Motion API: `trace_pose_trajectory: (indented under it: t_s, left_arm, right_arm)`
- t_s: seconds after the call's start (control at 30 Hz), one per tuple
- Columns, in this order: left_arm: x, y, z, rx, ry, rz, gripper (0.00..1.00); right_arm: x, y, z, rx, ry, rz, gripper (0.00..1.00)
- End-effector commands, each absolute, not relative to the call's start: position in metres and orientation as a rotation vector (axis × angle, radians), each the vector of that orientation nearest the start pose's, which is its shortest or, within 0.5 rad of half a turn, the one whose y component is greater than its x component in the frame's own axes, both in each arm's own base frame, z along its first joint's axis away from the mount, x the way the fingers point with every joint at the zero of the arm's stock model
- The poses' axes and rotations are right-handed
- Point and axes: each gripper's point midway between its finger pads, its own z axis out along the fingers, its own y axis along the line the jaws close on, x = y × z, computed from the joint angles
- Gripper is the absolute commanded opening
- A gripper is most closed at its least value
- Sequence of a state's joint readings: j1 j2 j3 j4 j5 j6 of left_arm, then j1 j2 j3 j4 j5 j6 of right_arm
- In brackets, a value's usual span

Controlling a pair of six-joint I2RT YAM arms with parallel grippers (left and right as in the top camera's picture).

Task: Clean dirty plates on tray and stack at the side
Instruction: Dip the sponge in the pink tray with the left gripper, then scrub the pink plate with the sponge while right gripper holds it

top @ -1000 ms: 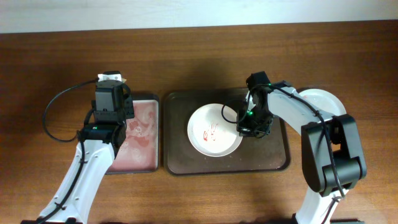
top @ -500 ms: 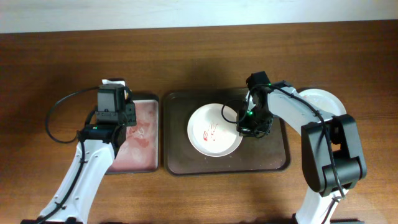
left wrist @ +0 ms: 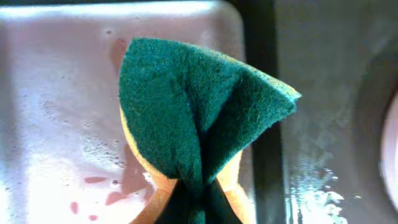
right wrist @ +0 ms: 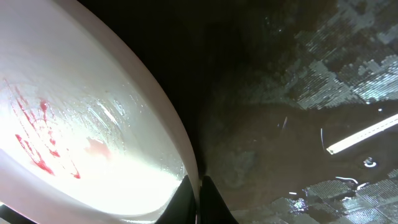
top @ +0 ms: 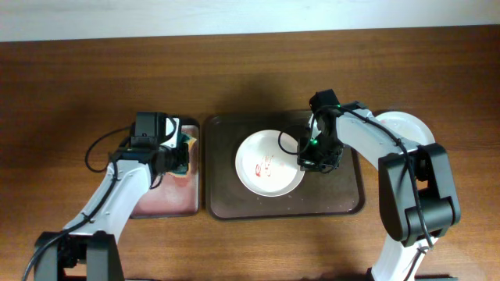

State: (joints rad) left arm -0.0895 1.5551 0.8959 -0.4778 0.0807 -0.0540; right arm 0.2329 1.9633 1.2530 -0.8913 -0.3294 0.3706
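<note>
One whitish plate [top: 266, 164] with red smears lies on the dark brown tray [top: 344, 204]. My right gripper [top: 306, 162] is shut on its right rim; in the right wrist view the fingers [right wrist: 198, 186] pinch the plate's [right wrist: 81, 124] edge over the wet tray [right wrist: 298, 137]. My left gripper [top: 181, 147] is shut on a green and yellow sponge [left wrist: 199, 118], held over the right edge of the small black tray with a pinkish inside [top: 164, 195]. A white plate [top: 402, 125] lies on the table right of the brown tray, partly hidden by my right arm.
The small tray [left wrist: 56, 112] holds foamy, reddish water. The brown tray's wet floor [left wrist: 323, 124] shows in the left wrist view. A black cable [top: 98, 152] loops beside my left arm. The wooden table [top: 250, 70] extends behind both trays.
My left gripper has moved right across the small tray toward the brown tray, carrying the sponge. The right gripper and plate have not moved.
</note>
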Motion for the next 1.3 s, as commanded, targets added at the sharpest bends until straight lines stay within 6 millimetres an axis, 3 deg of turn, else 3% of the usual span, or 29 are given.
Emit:
trace_pose_trajectory:
  t_s: [0.0, 0.07, 0.27, 0.43, 0.57, 0.7, 0.87, 0.97, 1.1, 1.23, 1.27]
  left_arm:
    - [0.37, -0.075, 0.11, 0.114, 2.564, -0.351, 0.0]
    - [0.371, -0.101, 0.122, 0.1, 2.535, -0.48, 0.0]
    - [0.363, -0.18, 0.109, 0.098, 2.561, -0.642, 0.0]
    - [0.344, -0.245, 0.07, 0.113, 2.646, -0.742, 0.0]
    - [0.328, -0.268, 0.04, 0.167, 2.708, -0.717, 0.0]
    - [0.327, -0.26, 0.02, 0.158, 2.745, -0.589, 0.0]
    - [0.32, -0.213, 0.002, 0.077, 2.827, -0.275, 0.0]
    - [0.325, -0.191, 0.0, 0.01, 2.842, -0.21, 0.0]
    - [0.344, -0.172, 0.021, -0.063, 2.786, -0.226, 0.0]
    - [0.358, -0.17, 0.065, -0.012, 2.68, -0.27, 0.0]
    - [0.36, -0.171, 0.079, -0.012, 2.649, -0.287, 0.0]
  right_arm:
    - [0.313, 0.13, 0.0, 0.233, 3.24, 0.447, 0.04]
    - [0.314, 0.13, 0.0, 0.232, 3.237, 0.45, 0.04]
    - [0.306, 0.156, 0.005, 0.176, 3.251, 0.584, 0.04]
    - [0.301, 0.169, 0.004, 0.106, 3.254, 0.582, 0.04]
    - [0.301, 0.168, 0.004, 0.106, 3.254, 0.576, 0.04]
    - [0.301, 0.168, 0.004, 0.106, 3.255, 0.575, 0.04]
    - [0.301, 0.168, 0.004, 0.107, 3.256, 0.575, 0.04]
    - [0.301, 0.167, 0.004, 0.106, 3.256, 0.569, 0.04]
    - [0.301, 0.163, 0.002, 0.108, 3.26, 0.525, 0.04]
    - [0.301, 0.163, 0.002, 0.107, 3.259, 0.525, 0.04]
    - [0.301, 0.163, 0.002, 0.107, 3.259, 0.525, 0.11]
